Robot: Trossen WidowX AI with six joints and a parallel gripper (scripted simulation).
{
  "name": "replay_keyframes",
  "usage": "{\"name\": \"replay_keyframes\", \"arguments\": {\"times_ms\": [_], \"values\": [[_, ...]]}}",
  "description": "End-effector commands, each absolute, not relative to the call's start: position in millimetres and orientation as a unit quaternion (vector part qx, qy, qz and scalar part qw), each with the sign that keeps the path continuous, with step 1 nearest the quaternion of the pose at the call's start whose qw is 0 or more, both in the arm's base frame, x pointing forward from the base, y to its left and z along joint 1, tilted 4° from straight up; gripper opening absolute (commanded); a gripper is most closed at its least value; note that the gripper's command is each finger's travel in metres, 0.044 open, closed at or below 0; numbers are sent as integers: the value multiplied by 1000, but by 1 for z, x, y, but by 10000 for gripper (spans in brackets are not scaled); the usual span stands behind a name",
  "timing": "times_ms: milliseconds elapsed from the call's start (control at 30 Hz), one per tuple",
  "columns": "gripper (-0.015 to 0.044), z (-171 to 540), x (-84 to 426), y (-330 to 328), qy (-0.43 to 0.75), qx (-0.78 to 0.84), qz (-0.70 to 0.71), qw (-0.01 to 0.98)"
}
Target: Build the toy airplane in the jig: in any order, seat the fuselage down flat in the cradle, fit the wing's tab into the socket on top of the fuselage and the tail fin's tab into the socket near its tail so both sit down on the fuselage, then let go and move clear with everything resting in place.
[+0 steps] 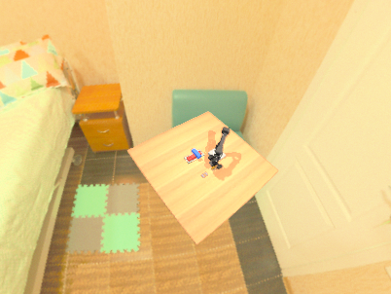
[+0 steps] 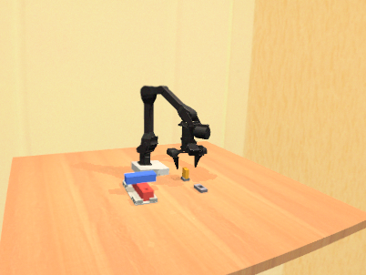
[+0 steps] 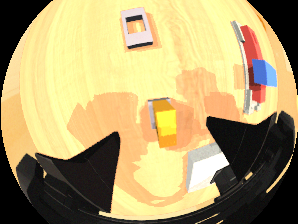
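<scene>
The red fuselage (image 1: 191, 158) (image 2: 145, 190) (image 3: 251, 40) lies in the pale cradle (image 3: 247, 106). The blue wing (image 1: 196, 153) (image 2: 140, 178) (image 3: 264, 72) lies across the top of the fuselage; its tab and the socket under it are hidden. The yellow tail fin (image 2: 185, 173) (image 3: 166, 122) stands upright in a small grey holder (image 2: 185, 178) (image 3: 152, 115), apart from the fuselage. My gripper (image 2: 187, 166) (image 3: 163, 125) is open and empty, pointing down above the tail fin, with the fin between the fingertips in the wrist view.
A second grey holder (image 1: 204, 174) (image 2: 200, 188) (image 3: 137, 41), with an open middle, lies on the table (image 1: 195, 214) (image 2: 273, 218) near the fin. The white robot base (image 2: 159, 169) (image 3: 200, 167) is behind the fin in the exterior view, and the cradle is off to one side.
</scene>
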State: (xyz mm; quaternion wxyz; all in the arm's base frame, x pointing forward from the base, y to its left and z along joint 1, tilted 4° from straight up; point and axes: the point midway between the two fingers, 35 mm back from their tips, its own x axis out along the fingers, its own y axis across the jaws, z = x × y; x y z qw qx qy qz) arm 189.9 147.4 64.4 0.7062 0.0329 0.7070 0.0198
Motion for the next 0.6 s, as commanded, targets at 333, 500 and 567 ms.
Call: {"name": "replay_keyframes", "arguments": {"times_ms": [333,500,567], "values": [[440,41,188,148,709,33,17,704],[440,33,187,148,709,33,17,704],[440,30,187,148,709,33,17,704]]}}
